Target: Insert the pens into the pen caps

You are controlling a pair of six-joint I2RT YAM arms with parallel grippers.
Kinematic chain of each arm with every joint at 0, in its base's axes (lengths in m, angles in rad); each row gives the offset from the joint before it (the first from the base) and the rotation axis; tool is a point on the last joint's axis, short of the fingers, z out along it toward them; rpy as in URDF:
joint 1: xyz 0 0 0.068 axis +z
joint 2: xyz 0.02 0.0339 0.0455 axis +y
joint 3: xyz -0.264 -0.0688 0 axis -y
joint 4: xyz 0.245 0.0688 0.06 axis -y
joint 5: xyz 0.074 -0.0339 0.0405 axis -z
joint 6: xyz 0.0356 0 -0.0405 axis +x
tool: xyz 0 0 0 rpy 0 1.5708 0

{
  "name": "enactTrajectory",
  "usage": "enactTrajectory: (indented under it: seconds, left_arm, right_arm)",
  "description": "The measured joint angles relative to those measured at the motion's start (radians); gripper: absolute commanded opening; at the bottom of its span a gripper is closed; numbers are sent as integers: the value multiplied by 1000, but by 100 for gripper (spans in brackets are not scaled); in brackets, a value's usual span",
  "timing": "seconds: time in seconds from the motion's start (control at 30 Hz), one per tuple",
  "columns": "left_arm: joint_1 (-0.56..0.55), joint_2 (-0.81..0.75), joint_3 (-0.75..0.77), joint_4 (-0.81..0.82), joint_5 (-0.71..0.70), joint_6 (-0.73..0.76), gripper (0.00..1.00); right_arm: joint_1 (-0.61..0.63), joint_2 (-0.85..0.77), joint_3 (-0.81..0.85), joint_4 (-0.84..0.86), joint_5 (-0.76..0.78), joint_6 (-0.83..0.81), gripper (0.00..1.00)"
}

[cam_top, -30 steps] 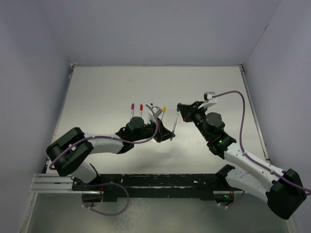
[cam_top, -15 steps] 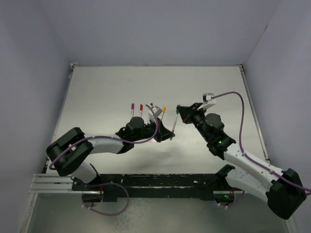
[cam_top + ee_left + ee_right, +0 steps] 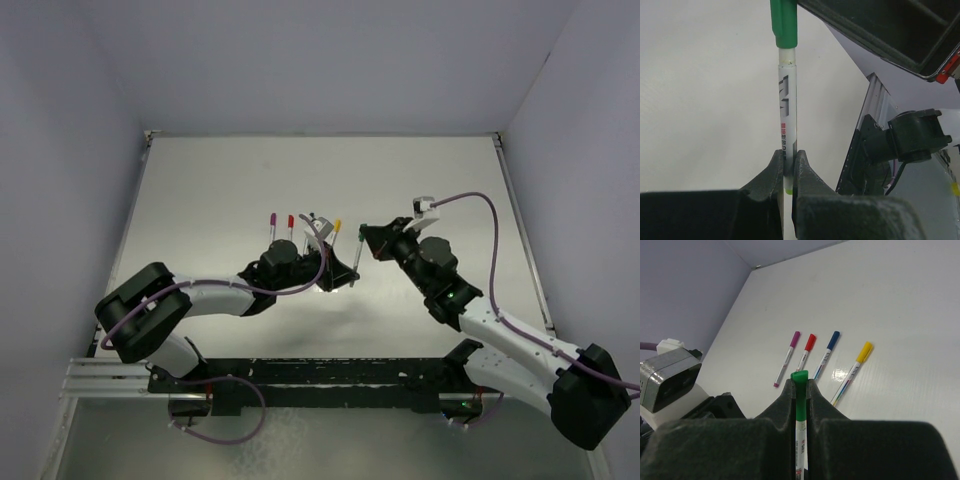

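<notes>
Capping step in hand, seemingly: left end effector clamped on pen barrel, right end effector pinching green cap on pen's tip just beyond the left one; nxt needs straight axial push, both aligned.

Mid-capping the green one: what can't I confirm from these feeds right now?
Left wrist: the green cap is cut off by the upper edge; the pen's lower end shows between the left tool's fingers.
Right wrist: where cap meets pen shows between the right tool's fingers.
Top external: that joint is too small to read; the left arm covers the lower ends of the four capped pens.
</notes>
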Motion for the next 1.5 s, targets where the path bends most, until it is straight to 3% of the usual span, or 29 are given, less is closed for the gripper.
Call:
enactTrajectory:
  seconds: [0.6,1.5]
  left_arm:
    - [-3,-10,0,-13,-83,0,0]
    - [96,-71,-2,-205,10,46,0]
  right_arm:
    - [37,73,-12,85,-2,25,0]
    - [164,218,40,116,92,-8,0]
